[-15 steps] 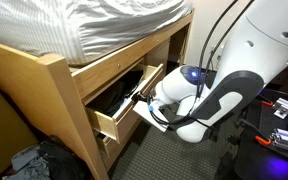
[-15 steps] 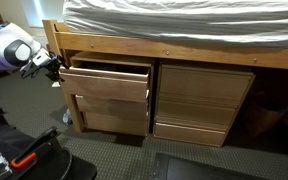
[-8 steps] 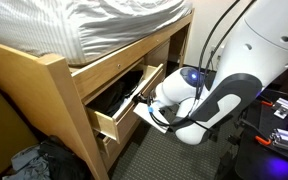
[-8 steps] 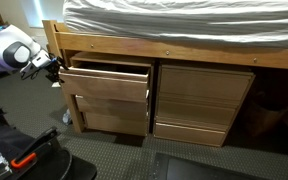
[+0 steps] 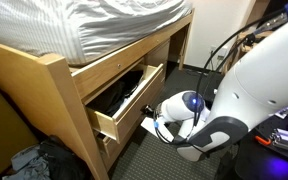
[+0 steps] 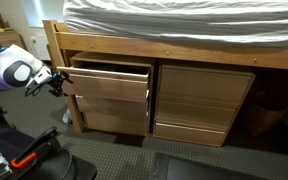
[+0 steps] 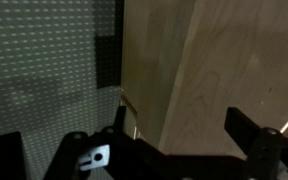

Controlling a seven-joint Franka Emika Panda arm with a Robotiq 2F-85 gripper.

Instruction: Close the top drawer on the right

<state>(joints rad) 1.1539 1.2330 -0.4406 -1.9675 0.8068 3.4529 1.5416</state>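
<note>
in an exterior view the top drawer stands pulled well out from under the bed rail, its dark inside showing. the claw sits low, just beside the drawer's flat front. i judge it is placed there because a face with no handle has to be pushed, not gripped. white bedding lies above and beyond the claw, and dark carpet is beneath it.

in an exterior view the claw is at the outer edge of the top drawer, which juts forward of the closed drawers further from the claw.

in the wrist view the claw is spread and grasps nothing. the drawer's pale wood is right ahead of it; i cannot tell whether they touch. the carpet is off to one side.
</note>
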